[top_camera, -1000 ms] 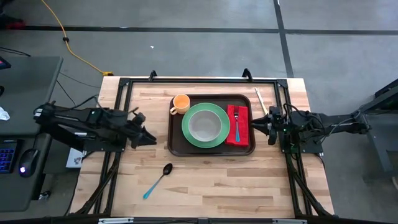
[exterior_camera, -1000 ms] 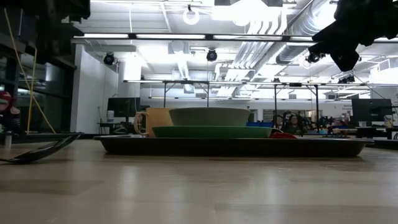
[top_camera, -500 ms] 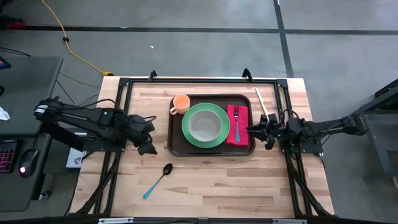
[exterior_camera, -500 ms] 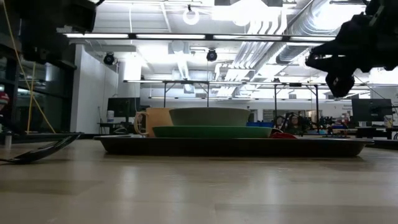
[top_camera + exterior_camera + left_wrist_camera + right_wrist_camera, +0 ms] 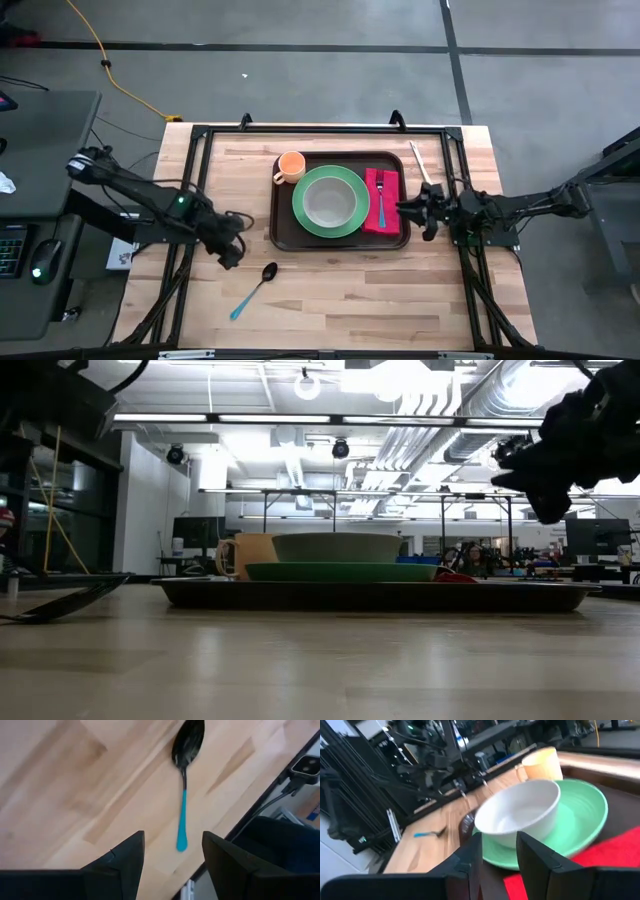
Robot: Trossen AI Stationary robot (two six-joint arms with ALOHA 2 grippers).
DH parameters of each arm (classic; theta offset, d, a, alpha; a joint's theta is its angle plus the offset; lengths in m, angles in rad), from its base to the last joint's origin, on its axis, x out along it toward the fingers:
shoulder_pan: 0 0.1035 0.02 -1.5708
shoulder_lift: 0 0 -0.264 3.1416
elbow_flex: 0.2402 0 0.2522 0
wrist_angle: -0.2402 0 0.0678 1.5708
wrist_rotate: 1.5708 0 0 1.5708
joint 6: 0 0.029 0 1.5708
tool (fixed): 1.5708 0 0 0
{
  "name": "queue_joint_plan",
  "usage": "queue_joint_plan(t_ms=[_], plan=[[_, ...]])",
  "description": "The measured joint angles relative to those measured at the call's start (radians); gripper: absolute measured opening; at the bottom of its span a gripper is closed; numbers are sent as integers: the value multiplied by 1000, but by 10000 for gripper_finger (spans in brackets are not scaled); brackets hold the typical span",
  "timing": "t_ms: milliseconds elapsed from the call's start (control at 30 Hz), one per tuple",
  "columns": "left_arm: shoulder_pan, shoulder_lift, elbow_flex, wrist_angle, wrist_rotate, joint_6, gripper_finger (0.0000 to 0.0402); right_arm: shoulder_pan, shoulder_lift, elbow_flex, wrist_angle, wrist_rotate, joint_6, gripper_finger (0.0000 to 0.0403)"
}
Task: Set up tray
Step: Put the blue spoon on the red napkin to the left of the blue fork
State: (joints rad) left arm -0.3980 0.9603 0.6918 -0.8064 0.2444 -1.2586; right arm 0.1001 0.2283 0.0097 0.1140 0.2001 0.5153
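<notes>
Left claw point(image 5: 232, 257) (fingers apart) swung toward spoon point(image 5: 254, 289); tray point(image 5: 283, 232) holds plate point(image 5: 352, 222), bowl point(image 5: 329, 203), cup point(image 5: 290, 165).

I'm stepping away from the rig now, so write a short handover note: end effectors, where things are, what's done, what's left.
Left end effector: open, empty, above the bare table just left of the spoon, which lies on the wood in front of the tray.
Right end effector: empty, jaws apart, raised at the tray's right edge, facing the tray.
Done: on the tray are the orange cup, the green plate with the white bowl on it, and the red napkin with the fork on top.
Left: probably the spoon, still off the tray, as is the knife.
</notes>
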Motion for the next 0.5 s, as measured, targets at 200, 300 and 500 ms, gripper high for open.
queue_joint_plan(t_ms=[200,300,500], plan=[[-67,73,0,116,27,-159,230,0,0,0,-29,0,41,98],[-91,112,0,198,27,-201,230,0,0,0,-28,0,28,98],[-131,208,0,265,27,-311,230,0,0,0,-28,6,17,98]])
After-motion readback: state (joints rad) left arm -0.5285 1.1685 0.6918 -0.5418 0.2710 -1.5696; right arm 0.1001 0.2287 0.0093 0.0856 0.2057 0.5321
